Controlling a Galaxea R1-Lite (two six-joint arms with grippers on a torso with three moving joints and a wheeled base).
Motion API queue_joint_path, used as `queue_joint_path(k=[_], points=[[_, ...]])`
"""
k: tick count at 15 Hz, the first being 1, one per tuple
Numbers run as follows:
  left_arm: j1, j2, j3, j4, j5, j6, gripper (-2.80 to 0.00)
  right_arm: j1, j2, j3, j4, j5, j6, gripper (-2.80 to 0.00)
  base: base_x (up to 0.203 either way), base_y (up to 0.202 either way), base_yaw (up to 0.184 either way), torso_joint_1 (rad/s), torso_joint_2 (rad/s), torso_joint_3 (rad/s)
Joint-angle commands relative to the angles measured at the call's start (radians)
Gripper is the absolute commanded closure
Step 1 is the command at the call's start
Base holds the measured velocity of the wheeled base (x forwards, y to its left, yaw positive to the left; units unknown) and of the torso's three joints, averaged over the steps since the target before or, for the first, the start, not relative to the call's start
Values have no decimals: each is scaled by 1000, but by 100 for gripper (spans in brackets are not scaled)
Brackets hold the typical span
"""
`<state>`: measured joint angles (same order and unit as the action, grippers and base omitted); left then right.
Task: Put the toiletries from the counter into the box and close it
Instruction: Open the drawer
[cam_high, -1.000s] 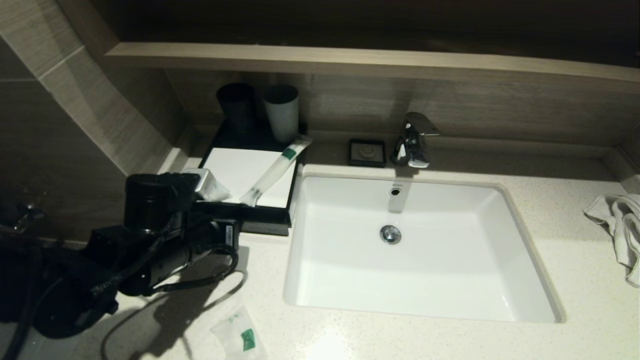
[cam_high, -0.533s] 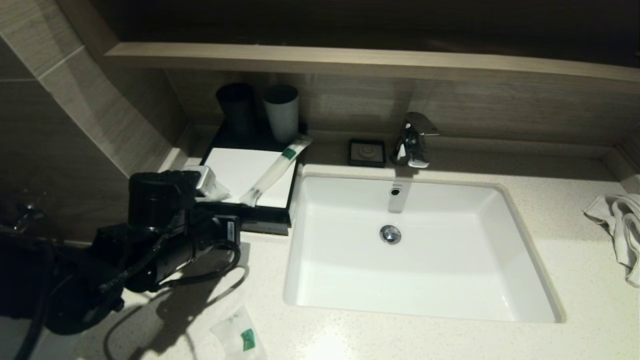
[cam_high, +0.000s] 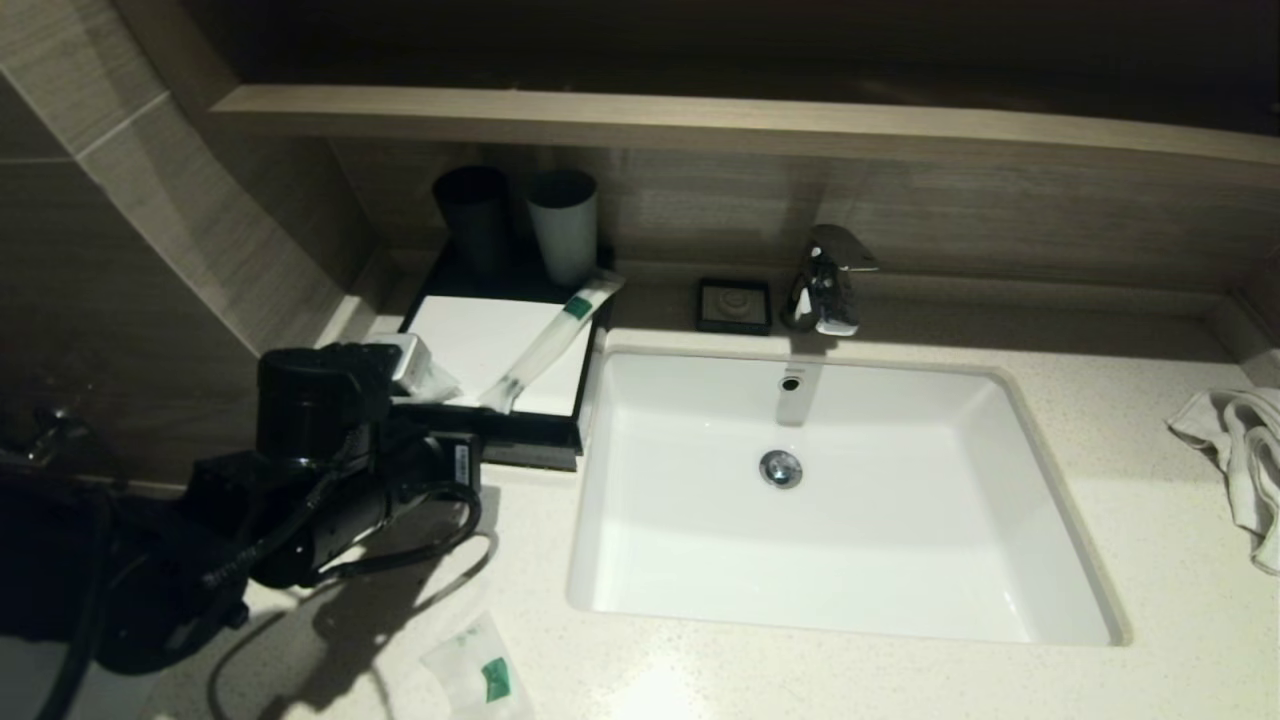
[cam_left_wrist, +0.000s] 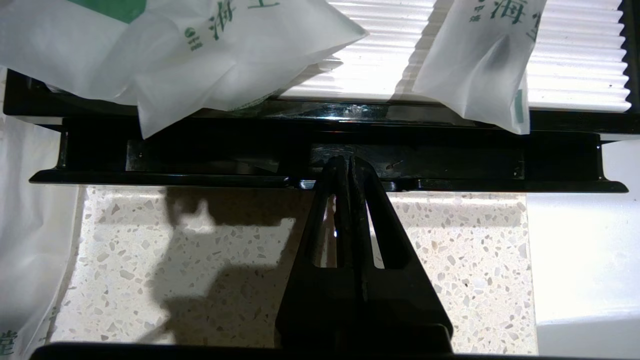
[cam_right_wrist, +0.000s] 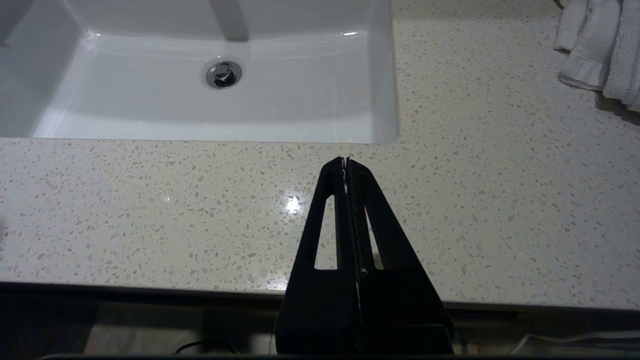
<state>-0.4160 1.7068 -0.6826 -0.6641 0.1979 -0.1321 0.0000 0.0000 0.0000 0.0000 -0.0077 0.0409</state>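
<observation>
The box (cam_high: 470, 335), black with a white top panel, stands left of the sink. A long slim sachet (cam_high: 550, 340) and a short pouch (cam_high: 425, 375) lie on its top; both overhang the front in the left wrist view, the slim sachet (cam_left_wrist: 480, 60) and the pouch (cam_left_wrist: 200, 55). Another pouch (cam_high: 478, 672) lies on the counter (cam_high: 1150, 560) near the front edge. My left gripper (cam_left_wrist: 348, 161) is shut, its tips against the black drawer front (cam_left_wrist: 450, 160), which stands slightly out. My right gripper (cam_right_wrist: 346, 160) is shut and empty above the counter's front edge.
Two cups, one black (cam_high: 472, 215) and one grey (cam_high: 563, 225), stand on the back of the box's top. A small black soap dish (cam_high: 735, 305) and a chrome tap (cam_high: 828, 280) sit behind the sink (cam_high: 830, 520). A white towel (cam_high: 1240, 450) lies at the far right.
My left arm has barely moved. The sachets and the box have not moved.
</observation>
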Motion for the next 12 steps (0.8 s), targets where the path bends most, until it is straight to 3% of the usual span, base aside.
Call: queue_joint_path(k=[1, 12], points=[[0, 4, 9, -5, 1, -1, 0, 0, 0, 0, 0, 0, 1, 0, 0, 0, 0, 0, 0, 0], [0, -12, 118, -107, 5, -15, 0, 0, 0, 0, 0, 0, 1, 0, 0, 0, 0, 0, 0, 0]])
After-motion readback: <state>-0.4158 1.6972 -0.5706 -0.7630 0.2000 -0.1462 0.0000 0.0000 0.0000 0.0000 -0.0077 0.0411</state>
